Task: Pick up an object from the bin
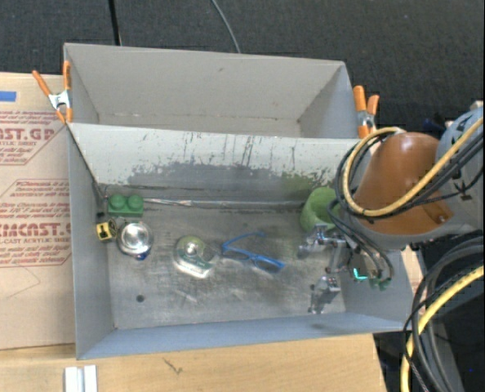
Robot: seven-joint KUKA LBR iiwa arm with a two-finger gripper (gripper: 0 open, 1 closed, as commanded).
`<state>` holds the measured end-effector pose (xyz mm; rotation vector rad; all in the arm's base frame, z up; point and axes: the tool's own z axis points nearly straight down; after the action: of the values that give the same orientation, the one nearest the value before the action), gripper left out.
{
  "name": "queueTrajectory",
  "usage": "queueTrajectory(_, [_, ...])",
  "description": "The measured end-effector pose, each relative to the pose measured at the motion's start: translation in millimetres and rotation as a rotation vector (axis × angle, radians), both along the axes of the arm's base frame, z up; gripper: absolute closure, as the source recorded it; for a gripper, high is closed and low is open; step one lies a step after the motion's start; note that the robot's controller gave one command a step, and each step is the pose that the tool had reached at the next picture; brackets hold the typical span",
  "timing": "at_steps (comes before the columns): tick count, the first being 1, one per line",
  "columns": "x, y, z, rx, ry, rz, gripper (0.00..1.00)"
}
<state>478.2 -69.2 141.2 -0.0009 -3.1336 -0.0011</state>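
Observation:
My gripper [316, 273] hangs low over the right end of the bin floor. It is open, with one fingertip toward the back and one toward the front wall, and only bare floor shows between them. A thin blue wire-like frame [252, 253] lies on the floor just to its left. Behind the gripper, a green rounded thing [315, 207] rests against the back wall, partly hidden by the arm's orange cover.
Further left lie a clear rounded lid-like piece [193, 256], a shiny silver round thing [135, 238], a green brick [126, 205] and a small yellow-black item [104, 231] in the left corner. The arm and its cables crowd the bin's right wall.

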Motion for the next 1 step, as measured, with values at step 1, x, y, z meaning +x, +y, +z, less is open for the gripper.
queueTrajectory(1, [47.3,90.6,-39.4,0.004,-0.01,0.089,0.0])
